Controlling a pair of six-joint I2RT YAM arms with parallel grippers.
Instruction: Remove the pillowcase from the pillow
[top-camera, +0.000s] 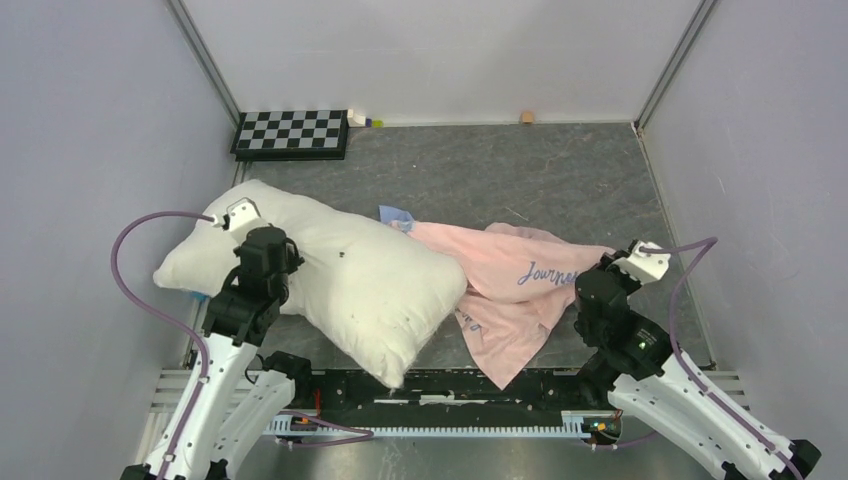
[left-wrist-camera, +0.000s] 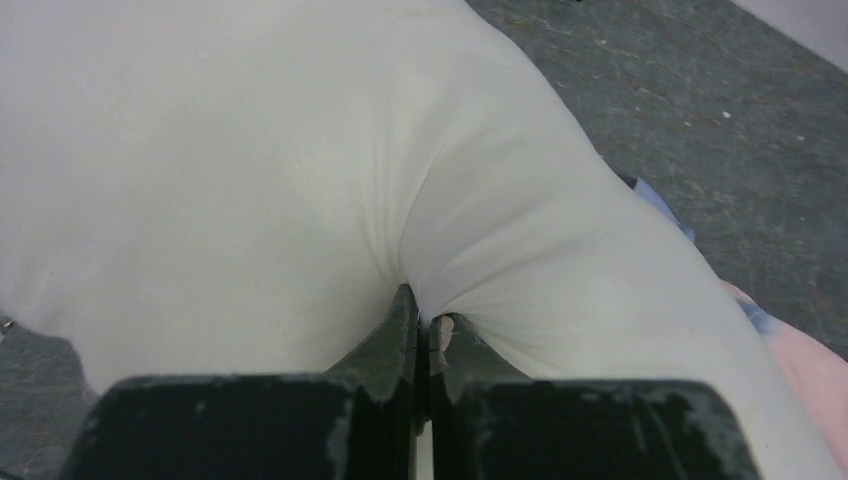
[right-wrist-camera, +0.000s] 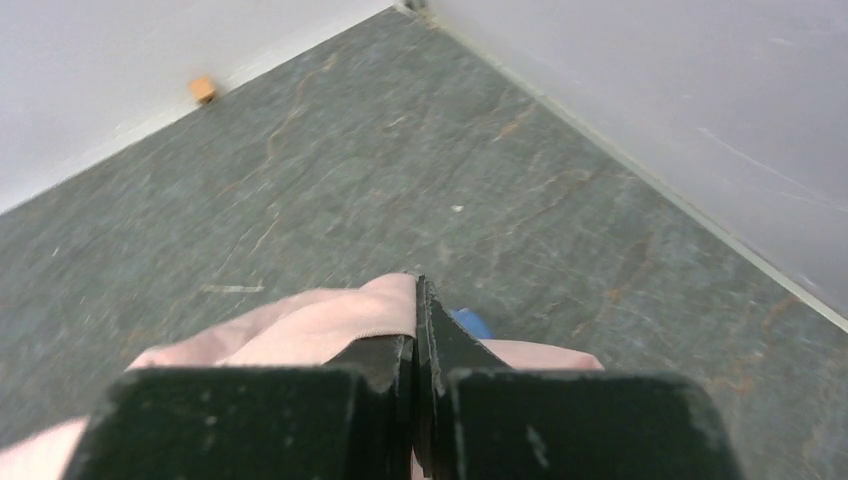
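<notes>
A grey stone-patterned table (top-camera: 560, 170) fills the overhead view, walled on three sides.

The pillow (top-camera: 370, 280) is the largest thing on it: a plump, bare cream-white cushion lying slantwise, stretching from beyond the left jaws toward the near edge. The left arm covers part of its upper half.

The pillowcase (top-camera: 500, 290) lies flat and crumpled between the two pairs of jaws, pink printed side up, with a small blue corner showing at its far end. Purple lettering on it is partly folded under and cannot be read whole. Its left edge meets the pillow's right end; whether any of it is tucked beneath the pillow cannot be seen.

The left gripper (left-wrist-camera: 420, 318) is closed almost completely, its jaws pinching a fold of the pillow's cream cover, and wrinkles fan out from the pinch. A tiny pale scrap sits at the tips, too small to identify. Off to the right of these jaws, past the pillow's curve, a sliver of blue and some pink fabric show.

The right gripper (right-wrist-camera: 420, 310) has its jaws pressed together on the pillowcase's right edge. Pink cloth bunches on both sides of the tips, with a bit of blue just to their right. The pinch itself is hidden by the fingers.

Far beyond the left jaws, a black-and-white checkerboard (top-camera: 290, 133) lies against the back wall. Far beyond the right jaws sits a small orange block (right-wrist-camera: 203, 89), blurred.
</notes>
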